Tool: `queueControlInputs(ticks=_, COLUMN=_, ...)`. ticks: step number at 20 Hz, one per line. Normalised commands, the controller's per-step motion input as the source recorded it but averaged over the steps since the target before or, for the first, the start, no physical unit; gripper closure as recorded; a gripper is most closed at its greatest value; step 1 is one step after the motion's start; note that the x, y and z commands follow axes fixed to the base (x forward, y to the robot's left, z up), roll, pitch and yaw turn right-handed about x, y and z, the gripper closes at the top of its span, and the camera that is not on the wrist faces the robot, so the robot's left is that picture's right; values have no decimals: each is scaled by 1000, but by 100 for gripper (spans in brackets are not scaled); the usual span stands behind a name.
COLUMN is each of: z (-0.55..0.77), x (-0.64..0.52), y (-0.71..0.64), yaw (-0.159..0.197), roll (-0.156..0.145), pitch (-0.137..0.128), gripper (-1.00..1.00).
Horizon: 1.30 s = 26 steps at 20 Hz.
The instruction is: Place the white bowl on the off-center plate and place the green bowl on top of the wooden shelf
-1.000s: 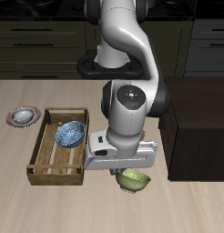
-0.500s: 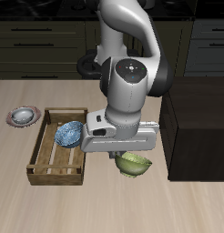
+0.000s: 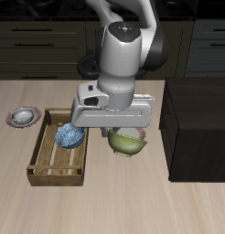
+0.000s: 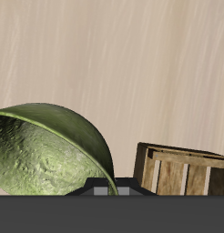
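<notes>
Under the claw (image 3: 126,133), green bowl (image 3: 127,143) gripped by its rim, above table (image 3: 105,196).

I work in what looks like a kitchen — dark cabinet fronts with drawers (image 3: 37,37) run along the wall behind my wooden table (image 3: 96,201). The things around me fit it too — a small plate (image 3: 23,116), a patterned bowl (image 3: 70,135) lying in a slatted crate (image 3: 46,164), a green bowl (image 3: 127,143).
</notes>
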Motion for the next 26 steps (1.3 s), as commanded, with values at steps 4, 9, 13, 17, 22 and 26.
queueControlInputs(ticks=4, z=523, x=-88, y=-201, yaw=-31, roll=-15, pitch=-48, gripper=100)
queueControlInputs(ticks=9, z=442, x=-65, y=-63, yaw=-9, roll=-15, pitch=-56, gripper=100)
queueControlInputs(ticks=13, z=619, x=-162, y=-146, yaw=10, roll=-34, pitch=-89, gripper=100)
queueControlInputs(ticks=17, z=336, x=-185, y=-85, yaw=-6, roll=-39, pitch=-18, gripper=100)
queueControlInputs(ticks=22, z=358, x=-258, y=-84, yaw=4, roll=-8, pitch=-26, gripper=100)
queueControlInputs(ticks=26, z=318, x=-205, y=-88, yaw=33, roll=-16, pitch=-34, gripper=100)
